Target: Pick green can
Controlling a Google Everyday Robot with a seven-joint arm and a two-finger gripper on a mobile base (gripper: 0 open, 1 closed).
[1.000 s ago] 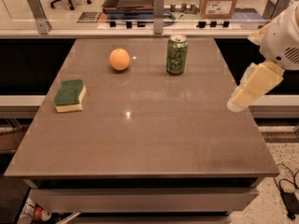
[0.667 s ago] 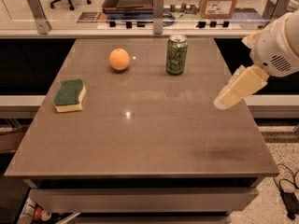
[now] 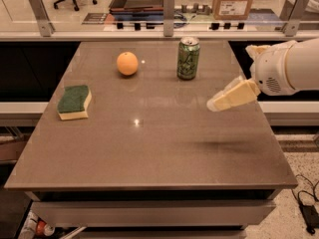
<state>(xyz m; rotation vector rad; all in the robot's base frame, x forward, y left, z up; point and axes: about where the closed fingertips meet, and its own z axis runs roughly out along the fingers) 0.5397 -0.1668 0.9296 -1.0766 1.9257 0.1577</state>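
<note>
Grey-brown counter (image 3: 149,148) fills my view. My cream gripper (image 3: 218,101) hovers over it at three o'clock; I cannot tell how wide it is. Sponge (image 3: 74,101) at nine o'clock. Green can (image 3: 188,58) upright at one o'clock, apart from the gripper. Orange (image 3: 127,63) at eleven o'clock.

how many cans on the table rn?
1: green can, far side, right of the orange. Gripper hangs above the table's right side, apart from it.
</note>
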